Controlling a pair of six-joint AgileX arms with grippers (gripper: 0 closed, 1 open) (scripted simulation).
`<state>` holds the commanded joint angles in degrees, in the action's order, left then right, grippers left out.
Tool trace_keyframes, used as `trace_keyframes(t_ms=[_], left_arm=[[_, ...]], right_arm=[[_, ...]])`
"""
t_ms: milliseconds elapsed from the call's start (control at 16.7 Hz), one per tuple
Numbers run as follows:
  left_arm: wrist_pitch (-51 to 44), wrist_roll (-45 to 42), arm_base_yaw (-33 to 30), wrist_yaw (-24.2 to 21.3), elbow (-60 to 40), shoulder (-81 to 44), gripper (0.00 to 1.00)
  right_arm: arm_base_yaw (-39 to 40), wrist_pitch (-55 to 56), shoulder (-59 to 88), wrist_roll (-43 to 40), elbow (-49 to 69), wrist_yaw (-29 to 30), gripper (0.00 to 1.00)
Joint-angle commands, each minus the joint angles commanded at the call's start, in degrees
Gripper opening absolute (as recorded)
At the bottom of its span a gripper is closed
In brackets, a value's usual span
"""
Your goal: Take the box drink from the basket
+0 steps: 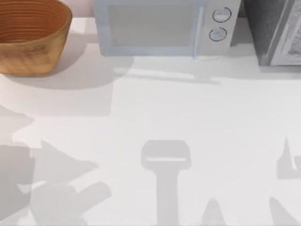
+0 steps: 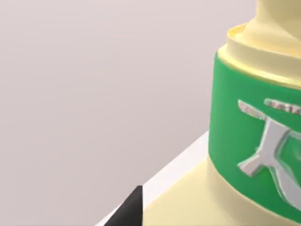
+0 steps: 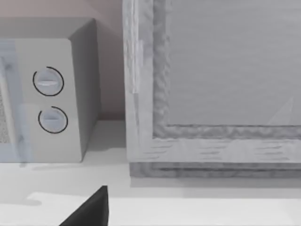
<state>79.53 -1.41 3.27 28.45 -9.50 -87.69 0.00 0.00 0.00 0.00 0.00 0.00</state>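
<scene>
A white table (image 1: 188, 117) stretches across the top view. At its far edge stands a pale grey microwave (image 1: 164, 26) with two round dials (image 1: 220, 23). A grey framed cabinet (image 1: 277, 30) sits at the far right. The woven orange-brown basket (image 1: 30, 35) is at the far left corner, just beside the microwave. What can be seen of its ribbed inside holds nothing.

The left wrist view shows a pale-yellow container with a green label (image 2: 256, 141), very close, possibly a bottle.
</scene>
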Motion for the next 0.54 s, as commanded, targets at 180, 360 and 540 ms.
trace_keyframes(t_ms=[180,360,540], left_arm=[[0.0,0.0,0.0,0.0,0.0,0.0,0.98],[0.0,0.0,0.0,0.0,0.0,0.0,1.00],[0.0,0.0,0.0,0.0,0.0,0.0,1.00]], right_arm=[[0.0,0.0,0.0,0.0,0.0,0.0,1.00],[0.0,0.0,0.0,0.0,0.0,0.0,1.00],[0.0,0.0,0.0,0.0,0.0,0.0,1.00]])
